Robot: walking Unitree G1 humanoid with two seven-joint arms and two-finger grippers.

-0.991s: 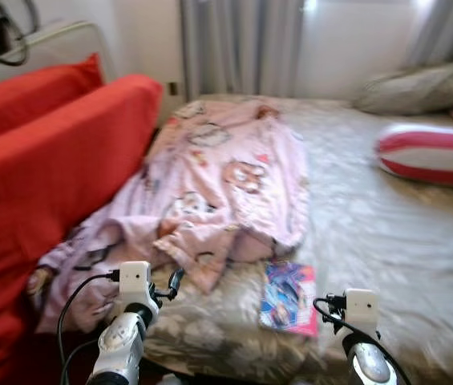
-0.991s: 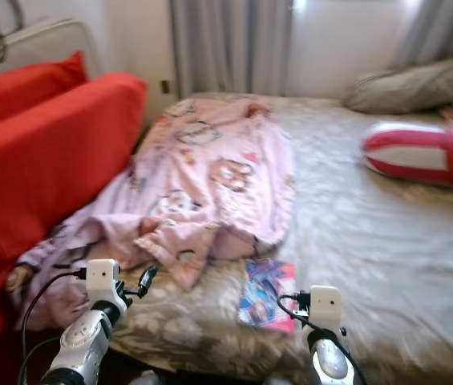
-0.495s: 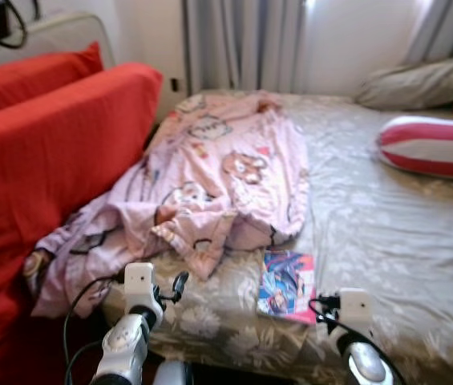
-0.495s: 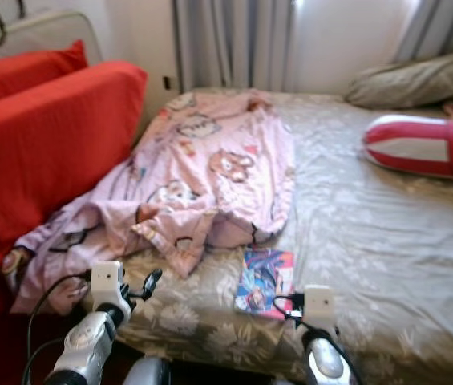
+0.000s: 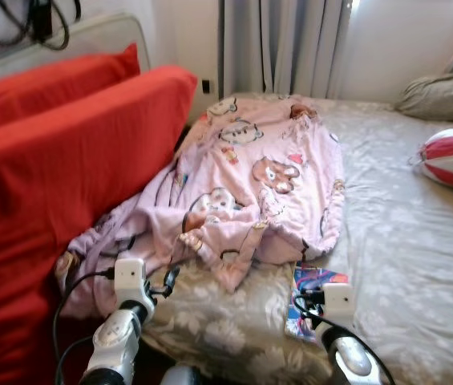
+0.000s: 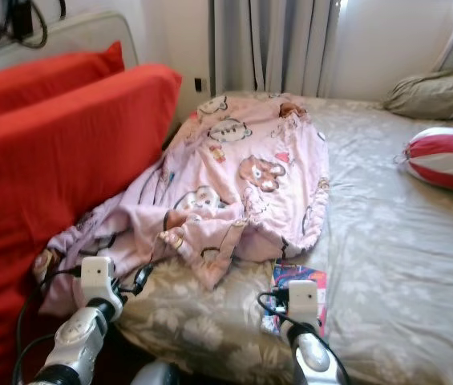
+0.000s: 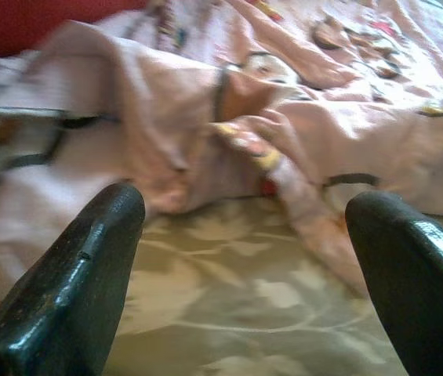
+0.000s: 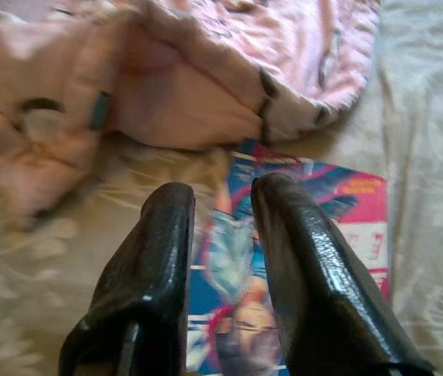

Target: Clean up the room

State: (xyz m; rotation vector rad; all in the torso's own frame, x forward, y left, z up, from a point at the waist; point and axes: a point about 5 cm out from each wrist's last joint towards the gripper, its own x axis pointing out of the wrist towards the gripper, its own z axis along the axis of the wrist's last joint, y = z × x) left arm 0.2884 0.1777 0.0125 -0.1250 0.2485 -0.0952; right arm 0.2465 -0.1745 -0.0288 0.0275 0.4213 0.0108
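Left eye view: a rumpled pink cartoon blanket (image 5: 250,188) lies on the grey flowery bed (image 5: 402,241), beside a big red cushion (image 5: 66,184). A bright comic book (image 8: 284,258) lies just past its edge. The left gripper (image 7: 245,258) hangs wide apart near the blanket, and the right gripper (image 8: 221,251), almost pressed together, hovers over the book.

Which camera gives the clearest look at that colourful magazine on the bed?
The right wrist view: the magazine lies flat just beyond the right gripper, cover art visible. In both eye views the right arm partly hides it beside the pink blanket.
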